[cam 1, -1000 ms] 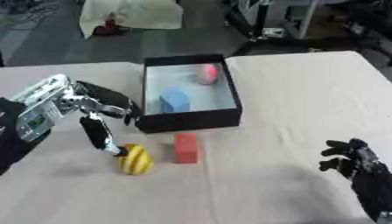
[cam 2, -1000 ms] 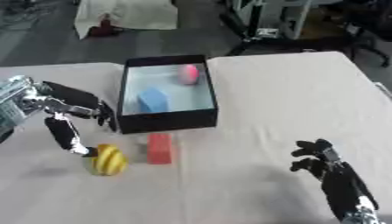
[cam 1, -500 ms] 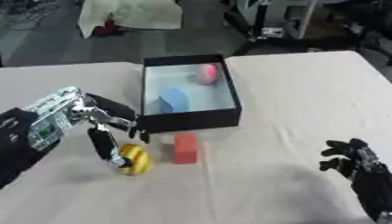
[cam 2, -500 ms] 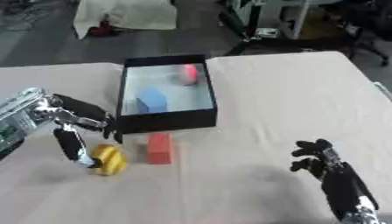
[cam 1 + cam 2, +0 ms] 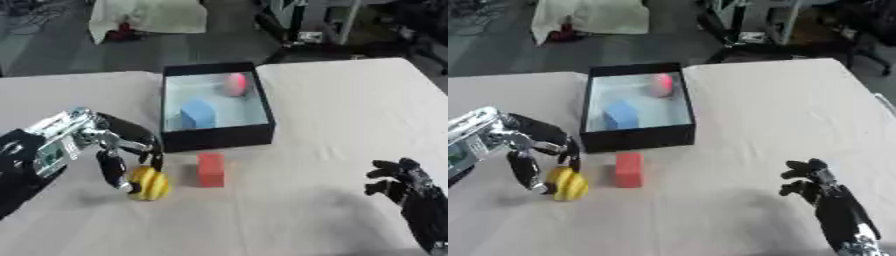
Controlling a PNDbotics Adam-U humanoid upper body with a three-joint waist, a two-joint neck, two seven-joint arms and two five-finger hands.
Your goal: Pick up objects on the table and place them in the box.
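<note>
Yellow and ribbed, with darker stripes, the rounded object [image 5: 150, 183] is lying on the surface [image 5: 289, 200] just in front of the black box's [image 5: 215, 141] near left corner, and the left hand [image 5: 112, 149] is closing around it from above: the thumb is reaching down its left side while the fingers are curling over its top and right side, so the hand is pinching the yellow piece, though whether it is already bearing its weight I cannot tell. Just beside it on the right, apart by a narrow gap, a red block [image 5: 210, 169] is standing on the cloth. Inside the box a blue block [image 5: 198, 113] and a pink ball [image 5: 235, 84] are already resting. To do this step well, the hand is needing contact on both opposite sides of the round body before lifting, since a curved shape is likely to roll or squirt out sideways; rising straight up, clearing the near wall, then releasing low over the open floor beside the blue block seems wisest. The right hand [image 5: 401, 181] is idling near the lower right corner, fingers loosely curled, holding nothing.
</note>
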